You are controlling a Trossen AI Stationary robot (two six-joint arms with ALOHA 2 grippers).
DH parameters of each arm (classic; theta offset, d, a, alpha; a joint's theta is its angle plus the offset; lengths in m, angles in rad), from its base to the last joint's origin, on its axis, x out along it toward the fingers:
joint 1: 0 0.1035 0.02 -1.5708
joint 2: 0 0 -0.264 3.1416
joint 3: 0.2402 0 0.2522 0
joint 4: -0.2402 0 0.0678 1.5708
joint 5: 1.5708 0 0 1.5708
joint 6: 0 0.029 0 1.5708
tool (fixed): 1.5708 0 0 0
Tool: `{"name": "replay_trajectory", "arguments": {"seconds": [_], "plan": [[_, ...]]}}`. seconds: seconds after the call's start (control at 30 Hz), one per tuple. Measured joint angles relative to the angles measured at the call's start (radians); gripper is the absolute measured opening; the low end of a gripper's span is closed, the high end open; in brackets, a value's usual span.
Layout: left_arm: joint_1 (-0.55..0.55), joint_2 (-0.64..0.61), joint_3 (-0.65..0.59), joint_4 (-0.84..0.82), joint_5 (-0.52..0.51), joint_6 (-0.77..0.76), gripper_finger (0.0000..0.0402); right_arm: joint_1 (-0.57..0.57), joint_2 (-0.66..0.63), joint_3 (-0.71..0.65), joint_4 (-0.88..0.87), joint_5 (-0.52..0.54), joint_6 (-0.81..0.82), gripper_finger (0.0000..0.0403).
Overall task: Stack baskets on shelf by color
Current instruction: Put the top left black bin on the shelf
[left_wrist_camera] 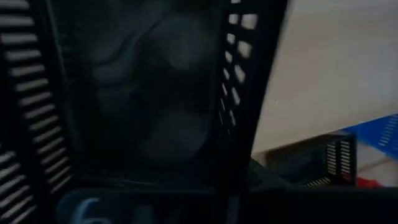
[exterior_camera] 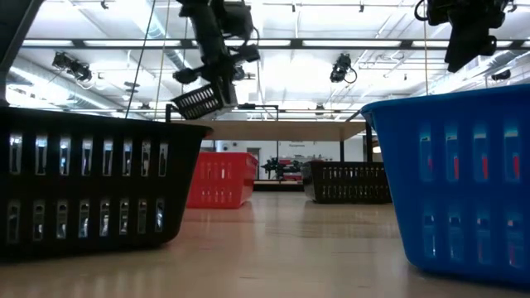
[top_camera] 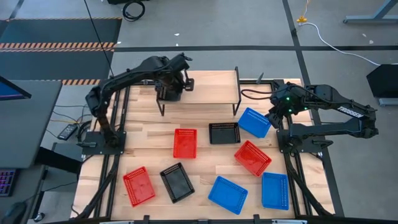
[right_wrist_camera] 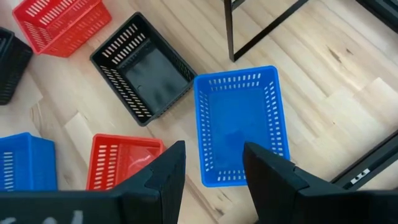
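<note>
My left gripper (top_camera: 171,83) is shut on a black basket (top_camera: 169,93), held over the left end of the shelf (top_camera: 211,82). In the low view this basket (exterior_camera: 199,101) hangs tilted above the shelf's wooden top (exterior_camera: 290,130). In the left wrist view the basket's inside fills the left and middle of the frame. My right gripper (right_wrist_camera: 214,167) stands open, raised above a blue basket (right_wrist_camera: 239,121) that rests on its base by the shelf's right legs. The other baskets, red, black and blue, rest on their bases on the table. My left gripper holds the black basket by one wall near its rim (exterior_camera: 217,83), coming from above and pointing steeply down. The arm and the basket hide the fingers, so the kind of hold does not show. The basket hangs tilted below the gripper, lifted clear of the shelf and table.
On the table lie a red basket (top_camera: 185,142), a black one (top_camera: 224,132) and a red one (top_camera: 252,157) in the middle. Along the near edge lie a red (top_camera: 138,185), a black (top_camera: 177,182) and two blue baskets (top_camera: 227,194) (top_camera: 275,190). The rest of the shelf's top is bare.
</note>
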Motion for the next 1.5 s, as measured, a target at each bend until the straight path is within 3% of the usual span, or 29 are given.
{"name": "replay_trajectory", "arguments": {"seconds": [0.3, 0.7, 0.9, 1.23, 1.5], "plan": [[0.033, 0.032, 0.0, 0.041, -0.002, 0.028, 0.0036, 0.0, 0.0, 0.0, -0.008, -0.052, 0.037, 0.0166], [0.056, 0.031, 0.0, 0.057, 0.057, 0.045, 0.0162, 0.0, 0.0, 0.0, -0.009, -0.053, 0.037, 0.0166], [0.057, 0.03, 0.056, 0.057, 0.069, 0.061, 0.0201, 0.0, 0.0, 0.0, -0.009, -0.053, 0.037, 0.0166], [0.063, 0.029, 0.265, 0.044, -0.064, 0.15, 0.0198, 0.0, 0.0, 0.0, -0.009, -0.055, 0.037, 0.0166], [0.029, 0.052, 0.282, 0.178, -0.07, 0.361, 0.018, 0.0, 0.0, 0.0, -0.008, -0.055, 0.038, 0.0166]]}}
